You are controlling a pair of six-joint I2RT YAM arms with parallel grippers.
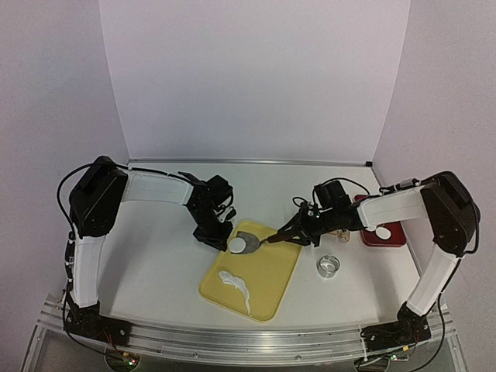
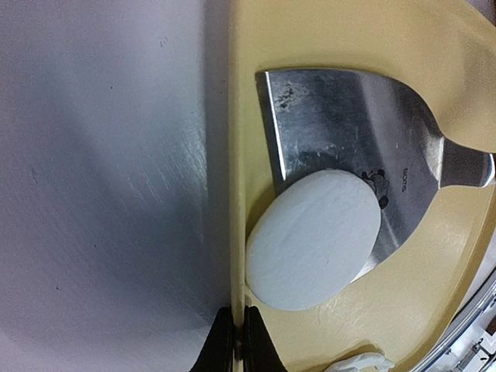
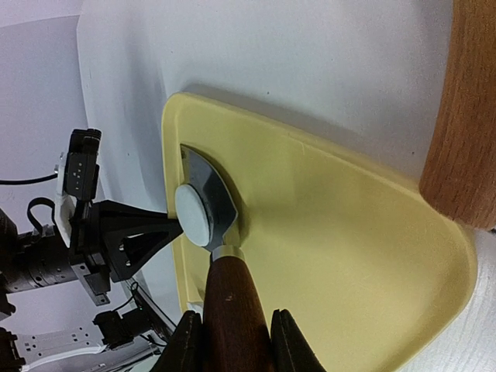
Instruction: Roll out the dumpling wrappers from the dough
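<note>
The wrapper [image 2: 314,239] lies half on the spatula [image 2: 341,116] blade; its near part overhangs the blade above the yellow tray [image 2: 349,39], close to the tray's left edge. The right pincer [image 3: 236,341] grasps the spatula's wooden handle. The left pincer [image 2: 239,341] is clenched on the tray's edge, its tips just beside the wrapper; whether they touch it I cannot tell.

The step in hand looks like getting the wrapper fully onto the blade and over to the red plate [image 1: 395,240], where a second wrapper [image 1: 383,232] lies. To do it well, I would keep the blade flat and low and slide it further under while the clenched left tips back the disc's rim, so it rides on rather than folding. Lift only once most of the disc is carried, and hold the blade level on the way. A soft overhang may droop or tear. The leftover dough [image 1: 236,285] on the tray and the cutter [image 1: 328,266] on the table [image 1: 155,256] stand clear of that path.
</note>
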